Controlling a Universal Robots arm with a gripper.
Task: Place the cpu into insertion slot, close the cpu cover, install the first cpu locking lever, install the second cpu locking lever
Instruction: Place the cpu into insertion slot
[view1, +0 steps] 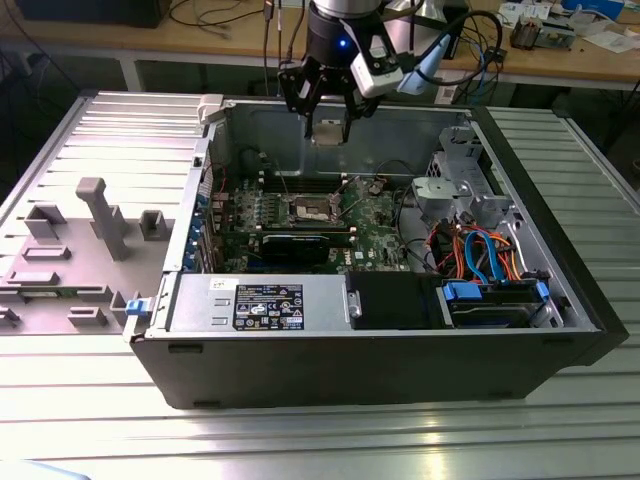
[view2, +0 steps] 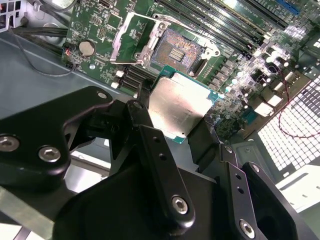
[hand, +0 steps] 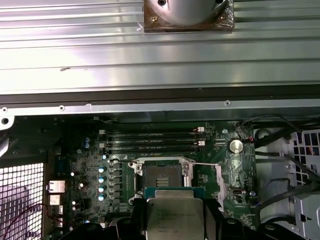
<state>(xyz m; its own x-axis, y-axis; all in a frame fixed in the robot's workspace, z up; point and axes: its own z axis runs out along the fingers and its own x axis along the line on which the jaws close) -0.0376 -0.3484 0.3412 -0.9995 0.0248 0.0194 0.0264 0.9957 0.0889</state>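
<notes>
Gripper (view2: 176, 121) is gripping the cpu (view2: 181, 102), jaws clamped on its edges, hovering over the open computer case (view1: 350, 372) above the motherboard. Insertion slot (view2: 177, 50) is lying uncovered, with the cpu cover (view2: 127, 40) standing flipped up beside it.

I can read no print here. The black-and-white rectangular sticker (view1: 268, 305) on the long grey metal power-supply box (view1: 195, 310) carries rows of fine print and small signs, all too small for me to make out. The small flat square cpu with the silver-grey metal top (hand: 172, 220) bears faint lines of marking in the first wrist view, which I cannot read. The green circuit board (hand: 227, 175) has tiny white lettering, also unreadable.
</notes>
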